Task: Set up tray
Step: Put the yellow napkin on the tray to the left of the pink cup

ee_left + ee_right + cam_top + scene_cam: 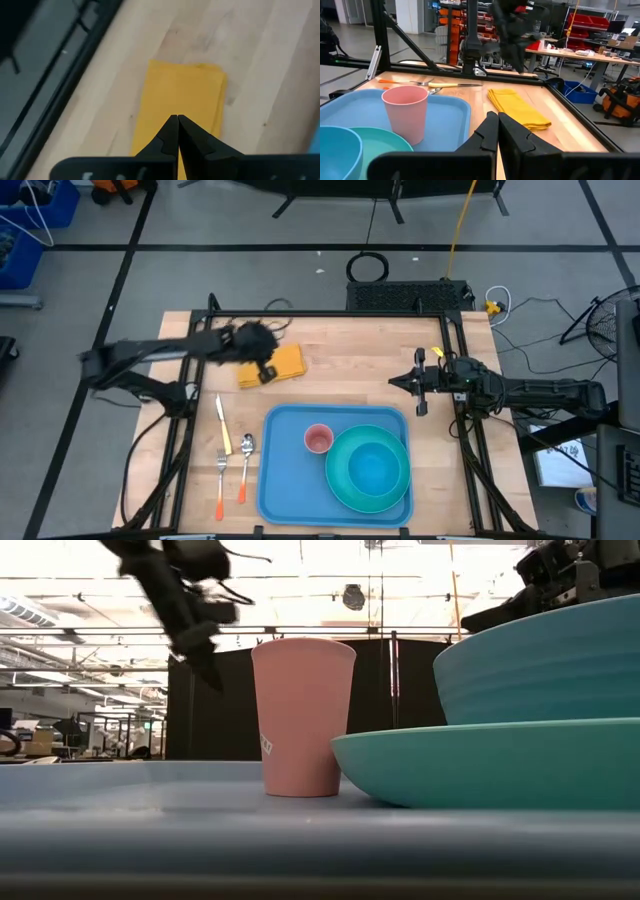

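High view: large light-blue rectangular plastic tray (pixel 285 470) lies at lower centre of the frame on the pale wooden tabletop (pixel 340 370). On it, a round teal plate (pixel 398 478) carrying a teal bowl (pixel 372 465), and a pink plastic cup (pixel 318 439) just left of them. Left of the tray, on bare wood: yellow-handled knife (pixel 222 423), metal spoon (pixel 246 465) and fork (pixel 220 480), both orange-handled. A folded yellow cloth napkin (pixel 280 364) lies above the tray, partly under the left claw (pixel 266 372). Right claw (pixel 421 385) waits at centre right, off the tray.

Low view: cup (pixel 302 716) upright, apparently just beside the plate rim (pixel 480 760). Left arm hangs upper left, well above tray level. Height shows here; the overhead view hides it.

Left wrist view: left claw (pixel 177 131) with fingers pressed together, empty, above the napkin (pixel 182 100). Only here is the closure plain.

Right wrist view: right claw (pixel 497 131) likewise closed and empty; tray (pixel 450 115), cup and napkin ahead.

Judgement: tray looks stiff, light, smooth and probably slippery; loaded, it should be gripped at the raised rim on a long edge. Napkin soft; pinch a folded edge.
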{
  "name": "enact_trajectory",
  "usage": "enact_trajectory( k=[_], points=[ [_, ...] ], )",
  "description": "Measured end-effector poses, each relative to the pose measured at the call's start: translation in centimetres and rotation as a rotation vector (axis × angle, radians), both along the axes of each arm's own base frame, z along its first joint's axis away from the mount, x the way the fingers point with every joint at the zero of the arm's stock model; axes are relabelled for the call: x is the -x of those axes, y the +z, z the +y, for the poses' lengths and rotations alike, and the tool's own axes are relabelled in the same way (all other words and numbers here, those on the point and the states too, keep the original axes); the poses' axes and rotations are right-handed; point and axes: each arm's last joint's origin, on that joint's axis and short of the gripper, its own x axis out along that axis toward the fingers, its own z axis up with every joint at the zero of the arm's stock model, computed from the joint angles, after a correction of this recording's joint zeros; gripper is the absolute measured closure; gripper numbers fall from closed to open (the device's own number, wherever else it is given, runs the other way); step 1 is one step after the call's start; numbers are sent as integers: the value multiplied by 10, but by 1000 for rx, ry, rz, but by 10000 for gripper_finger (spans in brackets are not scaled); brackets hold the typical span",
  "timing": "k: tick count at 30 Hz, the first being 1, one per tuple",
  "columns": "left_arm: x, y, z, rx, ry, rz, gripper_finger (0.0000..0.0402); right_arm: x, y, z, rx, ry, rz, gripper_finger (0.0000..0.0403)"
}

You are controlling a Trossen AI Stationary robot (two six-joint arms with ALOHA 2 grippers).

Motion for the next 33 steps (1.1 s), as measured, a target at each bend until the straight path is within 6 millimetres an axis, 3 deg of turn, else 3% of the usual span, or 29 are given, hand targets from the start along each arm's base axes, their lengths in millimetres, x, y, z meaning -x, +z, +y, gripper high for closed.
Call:
enact_trajectory(
  k=[5, 8, 16, 21, 26, 30, 33],
  points=[
    [-41, -7, 45, 76, -103, 51, 382, 0, 0, 1, 3, 25, 0, 403],
    [-60, -15, 64, 84, -195, 112, 351, 0, 0, 1, 3, 50, 1, 403],
    [-98, -22, 96, 59, -451, 329, 182, 0, -1, 1, 20, 52, 7, 403],
    [-116, -29, 97, 44, -663, 490, 100, 0, -2, 1, 24, 53, 16, 403],
    [-134, -44, 84, -60, -880, 655, 90, 0, -3, 1, 15, 54, 32, 403],
    [-139, -56, 73, -133, -1048, 820, 113, 0, -4, 2, 9, 56, 46, 403],
    [-138, -59, 73, -127, -1083, 827, 135, 0, -5, 2, -3, 55, 56, 403]
  ],
)
